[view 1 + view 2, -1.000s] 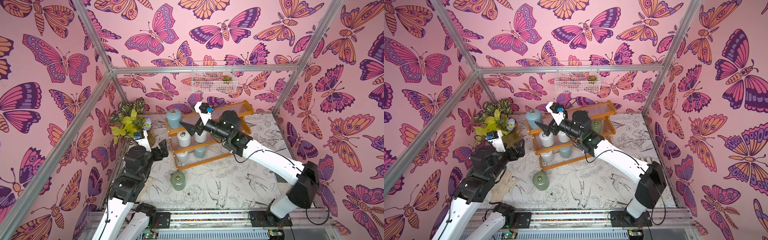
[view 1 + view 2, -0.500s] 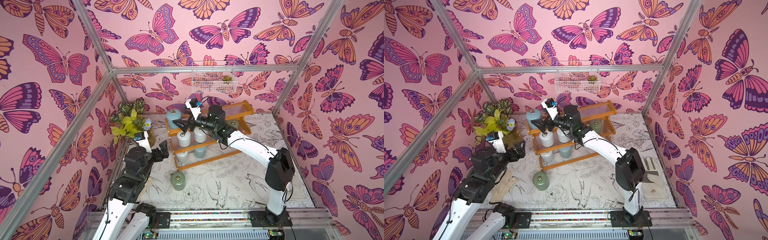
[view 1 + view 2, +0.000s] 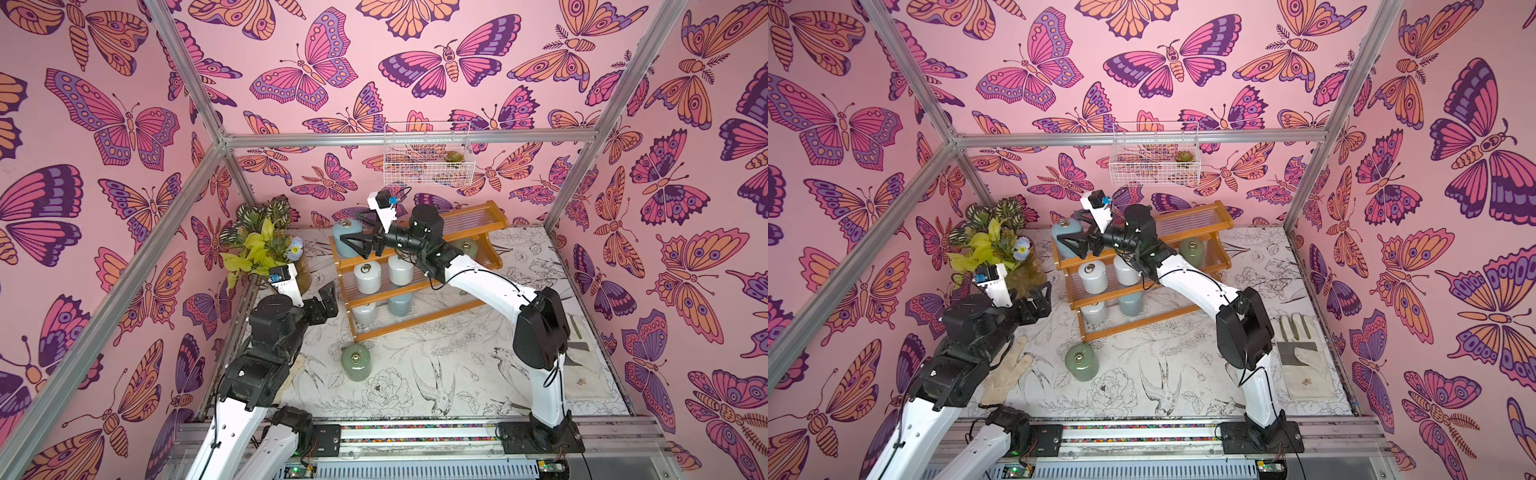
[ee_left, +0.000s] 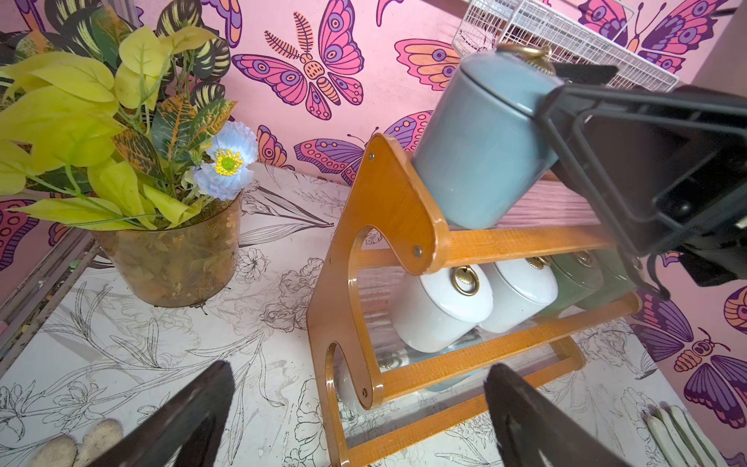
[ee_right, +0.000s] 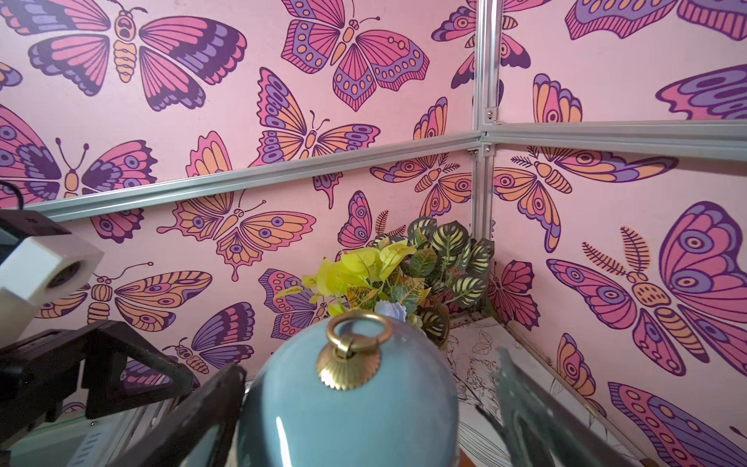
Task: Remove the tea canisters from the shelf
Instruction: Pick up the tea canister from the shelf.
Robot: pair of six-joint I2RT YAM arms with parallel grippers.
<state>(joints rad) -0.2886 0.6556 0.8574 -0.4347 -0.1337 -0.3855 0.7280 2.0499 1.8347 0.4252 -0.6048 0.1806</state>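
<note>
Far-left back corner: glass vase of leaves (image 3: 266, 249) with one blue flower, standing on the printed tabletop (image 3: 457, 374). Left gripper (image 3: 329, 293) hovers just beside the left end of the shelf (image 3: 419, 286), fingers (image 4: 182, 424) spread apart, nothing between them. Shelf stands toward the back wall, three stepped tiers. Top tier, left end: light blue canister (image 4: 477, 161), upright; right gripper (image 5: 370, 364) straddles its upper part, fingers (image 5: 529, 408) wide apart, one on each side, no clamp on it. Middle tier: two white canisters (image 3: 367, 277) side by side at the left, a green canister (image 3: 467, 249) toward the right, partly hidden by the right arm. Bottom tier: third white canister (image 3: 365, 312) and a second blue canister (image 3: 400, 303) side by side. Off the shelf: sage canister (image 3: 355, 363) upright on the tabletop, just in front of the shelf's left foot. White wire basket (image 3: 428, 162) hangs on the back wall above the shelf. In a top view, a work glove (image 3: 1304, 353) lies flat near the right wall.
</note>
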